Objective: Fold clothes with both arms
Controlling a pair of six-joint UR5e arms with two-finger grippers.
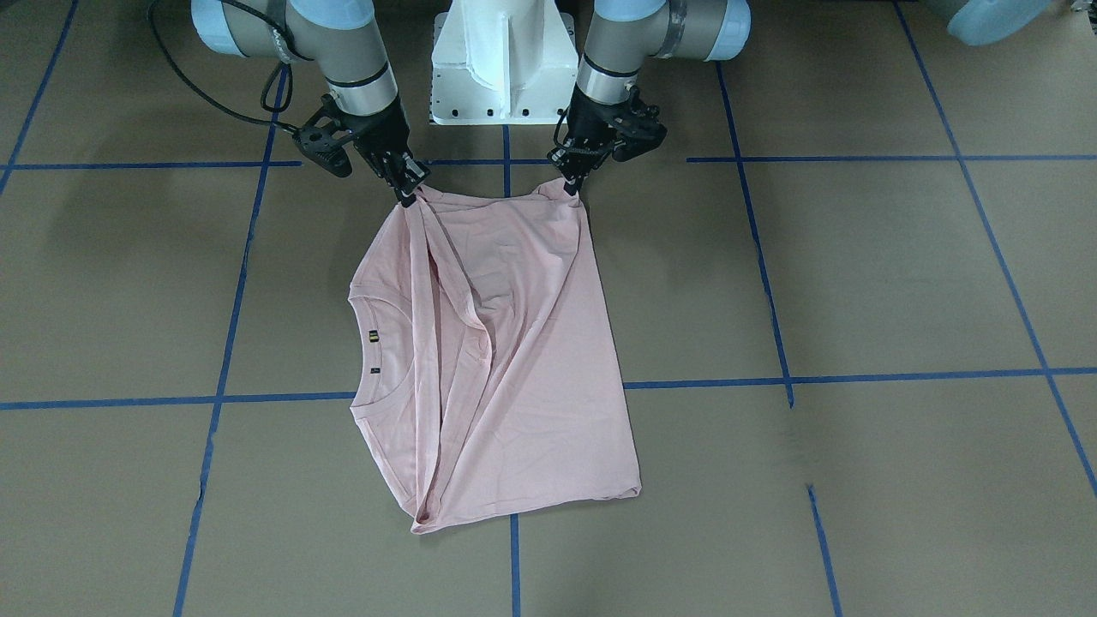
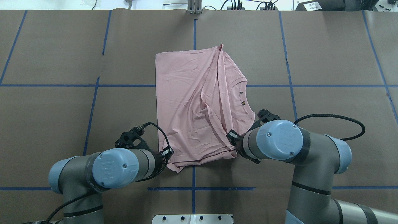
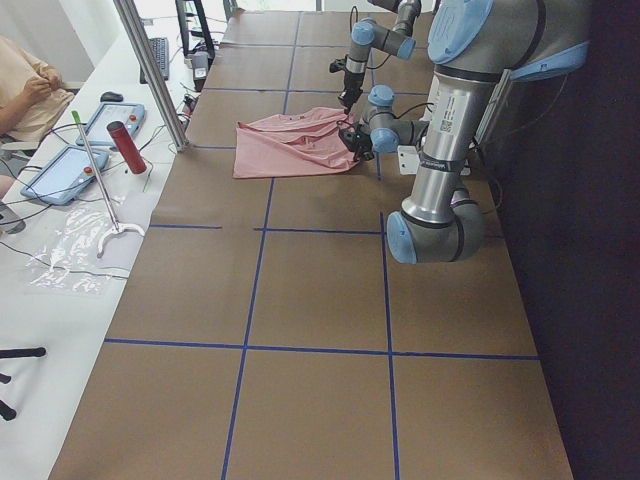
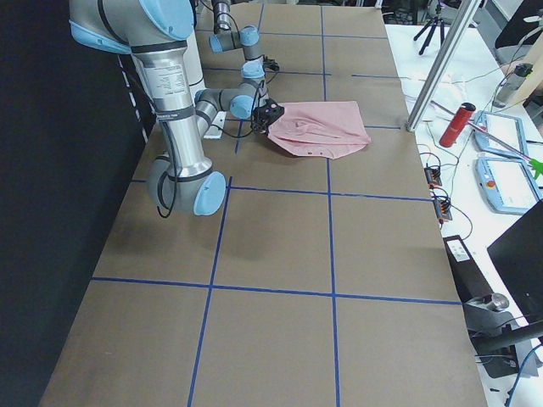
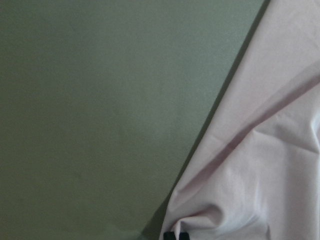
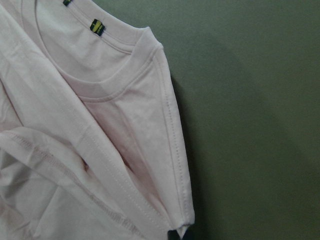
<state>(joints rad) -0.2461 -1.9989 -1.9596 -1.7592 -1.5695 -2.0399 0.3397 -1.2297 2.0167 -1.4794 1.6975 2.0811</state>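
**Both grippers pinch the near edge of the pink shirt**

The pale pink T-shirt (image 1: 531, 360) lies on the brown table (image 1: 857, 274), just in front of the white pedestal (image 1: 501, 60) and across a blue tape line (image 1: 857, 377); its ribbed neck (image 6: 125, 44) points toward the robot's right side, with a small yellow-and-black label (image 6: 97, 26) inside the collar; one layer is doubled over the body, with long diagonal creases. The left gripper (image 1: 572, 185) has its jaws closed together on one near corner of the shirt, the cloth drawn up into a small peak at the fingertips; the right gripper (image 1: 410, 195) is clamped likewise on the other near corner, beside the shoulder seam, with only fabric between its narrow jaws. The shirt's far edge rests flat on the table, well apart from both grippers.
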